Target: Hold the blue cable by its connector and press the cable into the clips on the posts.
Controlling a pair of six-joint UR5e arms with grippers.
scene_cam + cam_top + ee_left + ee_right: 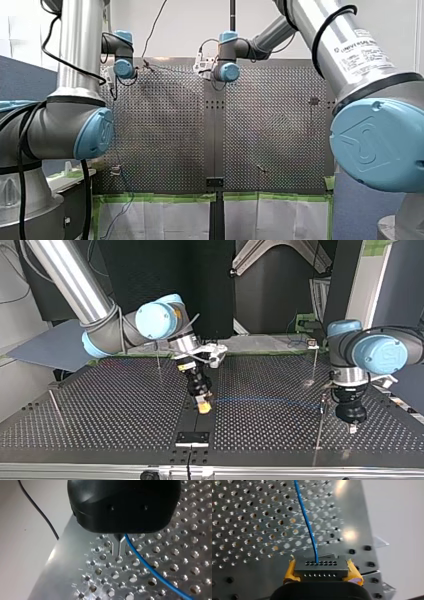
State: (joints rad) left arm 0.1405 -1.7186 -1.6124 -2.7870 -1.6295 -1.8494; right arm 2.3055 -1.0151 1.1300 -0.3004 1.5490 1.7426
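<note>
My right gripper (320, 572) is shut on a grey connector (320, 566), gripped between its yellow pads (290, 573). The blue cable (307, 522) leaves the connector and runs ahead over the perforated plate. In the top view my right gripper (202, 405) hangs low near the table's middle, and the cable (265, 400) stretches across to my left gripper (352, 427) at the right. My left gripper (119, 548) is black, with narrow metal fingers shut just above the plate. The cable (150, 567) comes out right beside them; whether it is pinched is hidden.
Thin posts stand on the perforated table (100, 405): one (319, 425) beside my left gripper, one (314, 362) behind it, another (158, 360) behind my right arm, one (56, 407) at the far left. Green tape (160, 196) lines the table's far edge.
</note>
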